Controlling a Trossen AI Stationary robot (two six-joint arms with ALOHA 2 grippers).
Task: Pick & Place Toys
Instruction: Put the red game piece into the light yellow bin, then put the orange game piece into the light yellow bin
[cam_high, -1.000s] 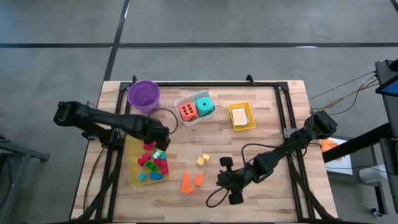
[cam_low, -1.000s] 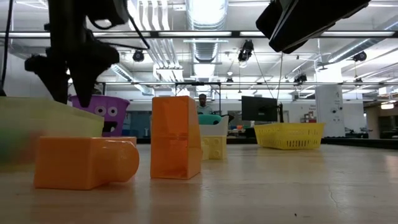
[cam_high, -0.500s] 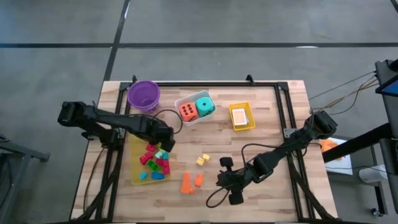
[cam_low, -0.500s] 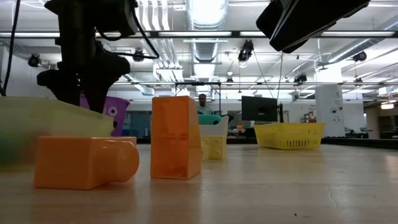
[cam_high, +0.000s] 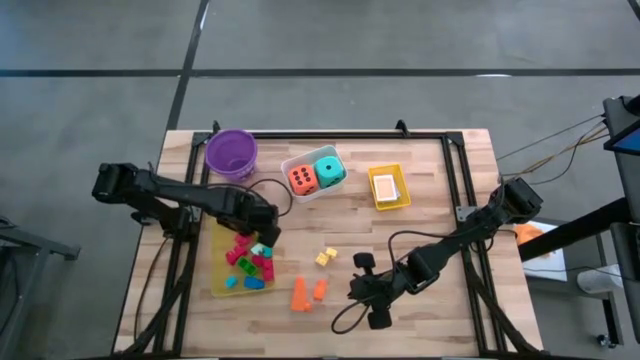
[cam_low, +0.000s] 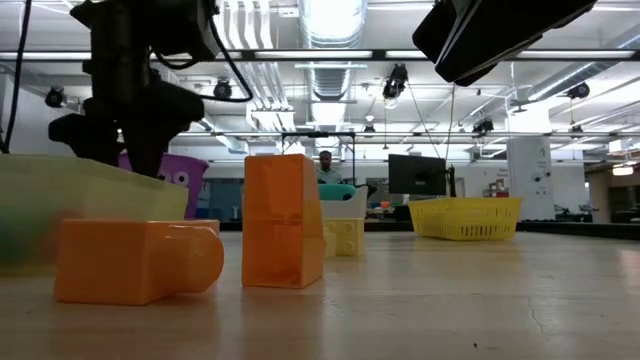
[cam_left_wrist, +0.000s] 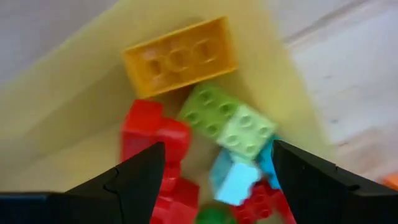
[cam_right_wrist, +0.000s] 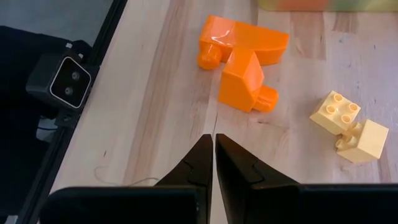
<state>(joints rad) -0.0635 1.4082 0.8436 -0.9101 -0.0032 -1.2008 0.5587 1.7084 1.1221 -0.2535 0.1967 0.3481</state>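
Several toy blocks lie in a heap in the yellow tray (cam_high: 216, 276): a yellow brick (cam_left_wrist: 180, 56), a green one (cam_left_wrist: 227, 121), red ones (cam_left_wrist: 152, 134) and a light blue one (cam_left_wrist: 233, 180). My left gripper (cam_high: 262, 232) points straight down over this heap, open, its fingers (cam_left_wrist: 140, 180) standing on either side of the blocks with nothing held. Two orange blocks (cam_high: 307, 292) and two pale yellow blocks (cam_high: 326, 257) rest on the bare table. My right gripper (cam_high: 352, 288) waits shut and tilted down, just right of the orange blocks (cam_right_wrist: 242, 68).
At the far side stand a purple bowl (cam_high: 231, 152), a white tray (cam_high: 290, 163) with an orange and a teal die, and a yellow basket (cam_high: 374, 198) holding a card. A small camera (cam_right_wrist: 62, 81) sits at the table's near edge. Cables trail by the right arm.
My left gripper has sunk toward the blocks in the yellow tray and shifted slightly toward the table's near edge, staying open. The right arm and the blocks have kept still.
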